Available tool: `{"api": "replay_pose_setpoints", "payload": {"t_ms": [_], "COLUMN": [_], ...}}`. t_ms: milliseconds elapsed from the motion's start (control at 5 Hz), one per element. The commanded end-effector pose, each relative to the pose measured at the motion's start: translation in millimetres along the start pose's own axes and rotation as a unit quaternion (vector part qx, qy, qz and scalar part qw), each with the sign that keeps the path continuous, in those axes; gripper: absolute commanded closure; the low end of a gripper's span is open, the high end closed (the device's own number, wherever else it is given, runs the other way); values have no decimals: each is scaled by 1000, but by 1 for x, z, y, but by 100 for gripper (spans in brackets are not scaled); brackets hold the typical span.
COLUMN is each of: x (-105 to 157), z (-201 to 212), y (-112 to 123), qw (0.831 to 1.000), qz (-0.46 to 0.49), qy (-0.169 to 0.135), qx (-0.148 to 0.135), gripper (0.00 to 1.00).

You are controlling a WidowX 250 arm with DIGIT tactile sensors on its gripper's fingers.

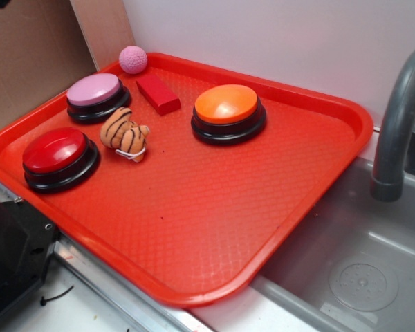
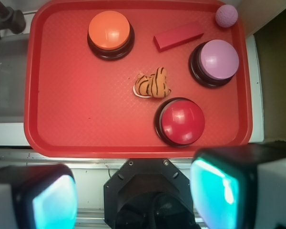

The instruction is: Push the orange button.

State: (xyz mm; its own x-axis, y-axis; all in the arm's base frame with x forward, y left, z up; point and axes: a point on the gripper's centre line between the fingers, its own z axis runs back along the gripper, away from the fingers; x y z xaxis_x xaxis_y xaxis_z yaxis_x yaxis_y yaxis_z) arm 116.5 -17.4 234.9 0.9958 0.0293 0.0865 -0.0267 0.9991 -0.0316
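The orange button [image 1: 227, 104] [image 2: 109, 30], a glossy orange dome on a black base, stands on the red tray [image 1: 194, 207] [image 2: 81, 114] toward its far side. In the wrist view my gripper [image 2: 133, 195] hangs high over the tray's near edge, above the robot base, with its two teal pads [image 2: 218, 191] wide apart and nothing between them. It is open and far from the orange button. The gripper does not show in the exterior view.
On the tray also stand a red button [image 1: 55, 152] [image 2: 182, 120], a pink button [image 1: 95, 90] [image 2: 218, 59], a striped tiger toy [image 1: 126, 133] [image 2: 152, 85], a red block [image 1: 158, 93] [image 2: 178, 36] and a pink ball [image 1: 133, 59] [image 2: 226, 15]. A grey sink [image 1: 360, 277] with faucet [image 1: 398, 124] lies right.
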Motion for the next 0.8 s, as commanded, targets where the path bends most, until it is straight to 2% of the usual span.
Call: {"api": "replay_pose_setpoints", "payload": {"t_ms": [0,200,400,600], "x": [0,46,81,81], "z": [0,-48,-78,-78], "y": [0,9,6,6], "qw": [1000,998,1000,1000], "qz": [0,-3,-12,-12], "qy": [0,-61,6,6], "qx": [0,-28,6,6], "gripper": [0,0,0,0]}}
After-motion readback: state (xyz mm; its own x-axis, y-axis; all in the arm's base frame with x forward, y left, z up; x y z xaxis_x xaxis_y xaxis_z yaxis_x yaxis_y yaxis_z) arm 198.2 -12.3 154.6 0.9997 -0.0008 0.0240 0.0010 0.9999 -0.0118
